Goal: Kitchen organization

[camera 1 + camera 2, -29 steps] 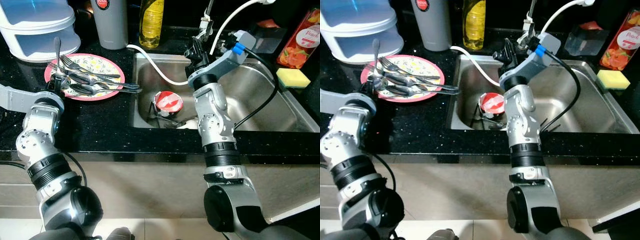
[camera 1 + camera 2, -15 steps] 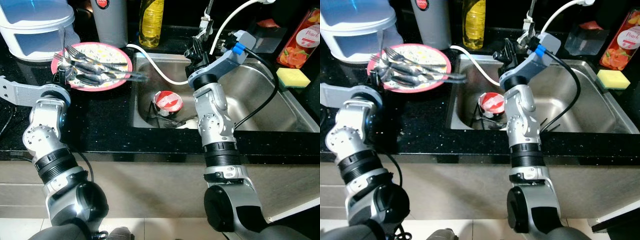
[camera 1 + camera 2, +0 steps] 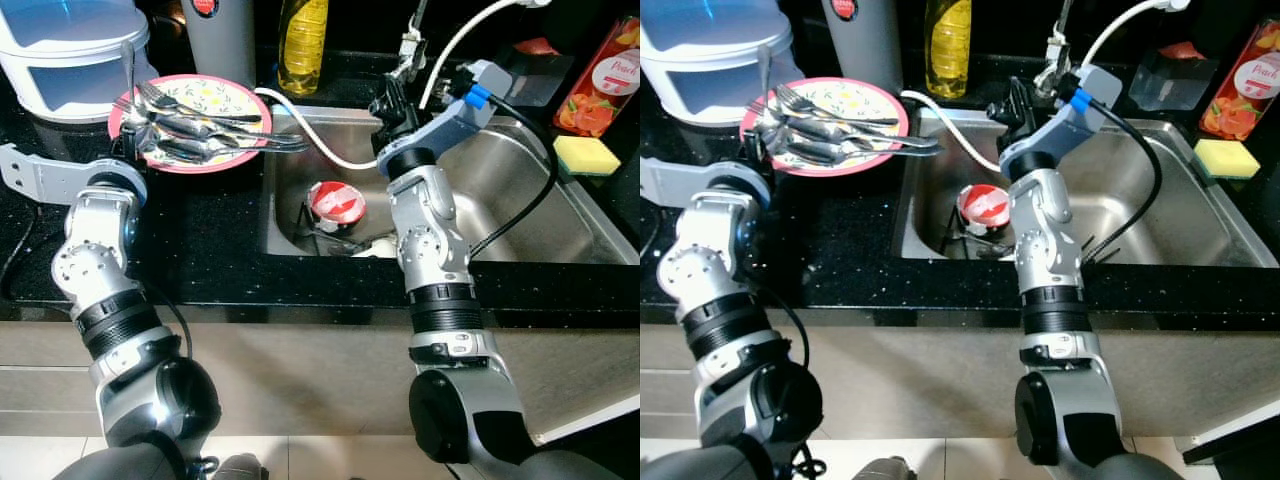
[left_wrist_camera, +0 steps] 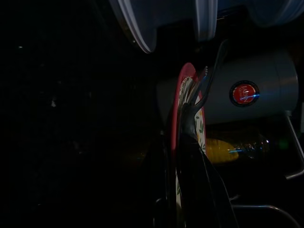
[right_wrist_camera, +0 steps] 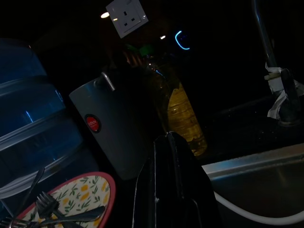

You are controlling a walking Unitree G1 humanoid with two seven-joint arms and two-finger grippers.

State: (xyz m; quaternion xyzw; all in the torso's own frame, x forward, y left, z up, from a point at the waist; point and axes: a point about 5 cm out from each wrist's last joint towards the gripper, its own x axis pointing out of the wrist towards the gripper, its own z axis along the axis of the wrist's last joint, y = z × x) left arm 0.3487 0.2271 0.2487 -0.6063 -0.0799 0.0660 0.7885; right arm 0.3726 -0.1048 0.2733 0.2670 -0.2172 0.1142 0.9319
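The round pink-rimmed plate with a yellow flower pattern (image 3: 215,98) is held up above the back of the black speckled desk (image 3: 200,240), its right edge over the rim of the stainless steel sink (image 3: 520,200), and it's piled with metal forks and spoons (image 3: 190,140). The left claw (image 3: 128,148) is clenched on the plate's near-left rim. The right claw (image 3: 1008,100) hangs over the sink's back edge, fingers pressed together with nothing in them. Down in the sink there's a red-lidded round tub (image 3: 337,201). Behind the plate are a grey metal jug (image 3: 865,45), a yellow oil bottle (image 3: 302,30) and a white-and-blue stacked plastic container (image 3: 70,50)
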